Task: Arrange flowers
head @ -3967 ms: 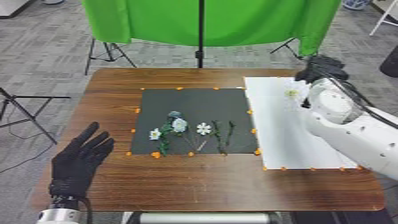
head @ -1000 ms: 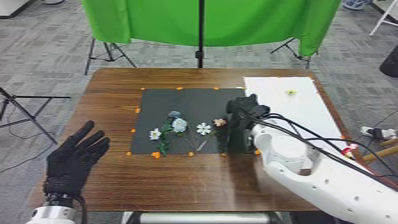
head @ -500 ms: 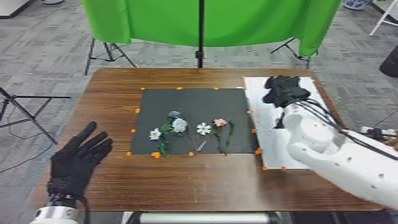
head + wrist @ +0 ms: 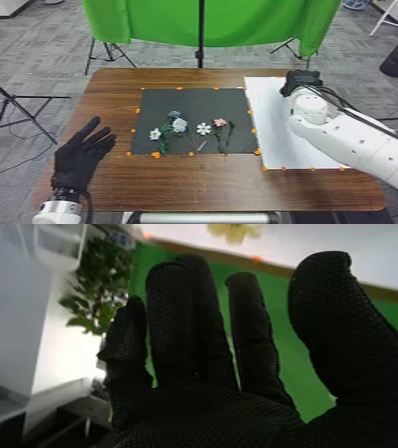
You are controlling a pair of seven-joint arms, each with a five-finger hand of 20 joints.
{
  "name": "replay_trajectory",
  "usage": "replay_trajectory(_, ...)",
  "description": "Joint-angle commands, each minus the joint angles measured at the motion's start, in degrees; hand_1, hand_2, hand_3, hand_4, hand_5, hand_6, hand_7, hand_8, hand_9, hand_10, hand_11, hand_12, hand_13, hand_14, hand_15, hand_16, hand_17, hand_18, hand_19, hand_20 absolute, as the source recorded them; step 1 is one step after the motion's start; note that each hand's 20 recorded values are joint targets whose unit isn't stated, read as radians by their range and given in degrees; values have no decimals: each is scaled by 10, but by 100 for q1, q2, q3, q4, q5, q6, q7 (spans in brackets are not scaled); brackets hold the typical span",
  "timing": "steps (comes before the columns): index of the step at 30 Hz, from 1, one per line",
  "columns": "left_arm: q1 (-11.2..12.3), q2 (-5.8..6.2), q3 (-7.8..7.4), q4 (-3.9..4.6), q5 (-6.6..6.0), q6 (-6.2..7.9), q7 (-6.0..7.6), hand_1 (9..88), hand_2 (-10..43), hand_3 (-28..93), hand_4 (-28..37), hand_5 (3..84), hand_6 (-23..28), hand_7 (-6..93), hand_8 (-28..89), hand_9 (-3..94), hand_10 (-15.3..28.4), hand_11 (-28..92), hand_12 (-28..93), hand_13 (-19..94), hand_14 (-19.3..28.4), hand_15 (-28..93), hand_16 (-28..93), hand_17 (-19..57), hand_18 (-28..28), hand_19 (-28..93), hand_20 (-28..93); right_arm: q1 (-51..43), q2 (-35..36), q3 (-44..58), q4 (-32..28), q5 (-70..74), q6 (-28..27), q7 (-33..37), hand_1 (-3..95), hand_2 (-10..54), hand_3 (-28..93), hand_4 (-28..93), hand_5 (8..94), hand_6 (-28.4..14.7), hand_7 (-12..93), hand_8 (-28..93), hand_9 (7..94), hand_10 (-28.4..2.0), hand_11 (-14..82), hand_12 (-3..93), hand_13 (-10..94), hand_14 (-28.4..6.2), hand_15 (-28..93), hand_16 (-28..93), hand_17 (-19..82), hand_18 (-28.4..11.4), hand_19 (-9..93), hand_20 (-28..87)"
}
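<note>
On the black mat (image 4: pixel 164 100) lie a blue-grey flower (image 4: pixel 174 114), a pale blue flower (image 4: pixel 179 125), a small white daisy (image 4: pixel 155 134), a larger white flower (image 4: pixel 203 129) and a pink flower (image 4: pixel 219 122), with green stems below and beside them. My right hand (image 4: pixel 302 79) is over the far end of the white sheet (image 4: pixel 282 135). In the right wrist view my right hand (image 4: pixel 200 409) is open, its fingers straight and holding nothing, and a pale yellow flower (image 4: pixel 233 231) lies beyond it on the sheet. My left hand (image 4: pixel 80 156) stays open at the table's left side.
Orange markers run along the edges of the mat and sheet on the brown table (image 4: pixel 195 182). A green cloth (image 4: pixel 258 25) hangs on a stand behind the table. My right arm (image 4: pixel 342 135) spans the sheet's right side.
The pink flower has appeared on the mat since four seconds ago. My right hand has gone from the mat's right side out over the sheet to its far end. My left hand has barely shifted.
</note>
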Motion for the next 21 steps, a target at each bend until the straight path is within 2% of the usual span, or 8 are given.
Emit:
replay_trajectory(1,-9,46,17,40,-60,-35,53,227,47,812,-261,367,79,113,-93,348,205,228,119,225,279,502,-72,-81,284,492,326,63,-155,-140,319,-36,-232,234,368,-95,796,-283,517,45,146,-136,594,-137,250,143,535,-109,754,117,186,-219,809,475)
replay_trajectory(5,-62,55,11,45,-46,-66,56,227,47,812,-261,366,79,114,-93,349,205,227,119,224,278,502,-72,-81,284,491,327,81,-221,24,515,133,-757,307,377,-95,787,-283,524,53,150,-141,607,-122,244,142,539,-106,752,116,189,-217,807,473)
replay_trajectory(9,-81,67,-9,39,-57,-26,87,227,47,812,-261,367,80,114,-93,348,204,228,119,225,278,502,-72,-81,284,490,328,80,-183,83,618,66,-931,110,400,-95,773,-283,546,63,159,-147,623,-97,221,136,552,-93,737,114,189,-212,804,471)
replay_trajectory(12,-76,48,-30,39,-33,-49,58,227,47,812,-261,367,81,113,-93,348,204,228,119,225,278,502,-72,-81,284,490,329,57,-183,48,644,147,-724,134,421,-95,759,-283,597,65,156,-143,661,-73,205,141,578,-77,713,125,202,-206,809,470)
replay_trajectory(14,-75,42,-11,46,-52,-49,85,227,47,812,-262,368,81,113,-93,348,204,228,119,225,278,502,-72,-81,284,490,329,39,-174,-40,667,58,-363,88,491,-95,688,-282,695,62,155,-73,746,-48,138,203,638,-44,663,196,231,-189,822,456)
replay_trajectory(16,-69,35,-3,51,-41,-66,81,227,47,811,-262,368,81,112,-93,349,204,228,119,225,278,502,-72,-82,284,490,329,39,-151,-152,664,22,-30,105,540,-95,639,-283,763,62,157,-38,809,-36,84,254,675,-22,631,236,251,-175,832,442)
replay_trajectory(18,-61,20,-1,50,-37,-76,75,227,48,811,-263,368,81,112,-93,349,204,229,119,225,278,502,-72,-82,284,490,329,-6,-114,-126,626,-70,81,-3,579,-95,615,-283,825,63,166,-16,881,-31,62,288,725,-3,604,261,285,-147,843,428)
replay_trajectory(21,-23,8,6,41,-47,-48,79,227,48,811,-263,368,81,113,-92,349,204,228,119,225,278,502,-72,-82,284,490,329,-15,-22,-198,579,-174,379,-174,594,-95,625,-283,861,55,158,-4,920,-39,63,300,770,15,577,279,317,-124,857,410)
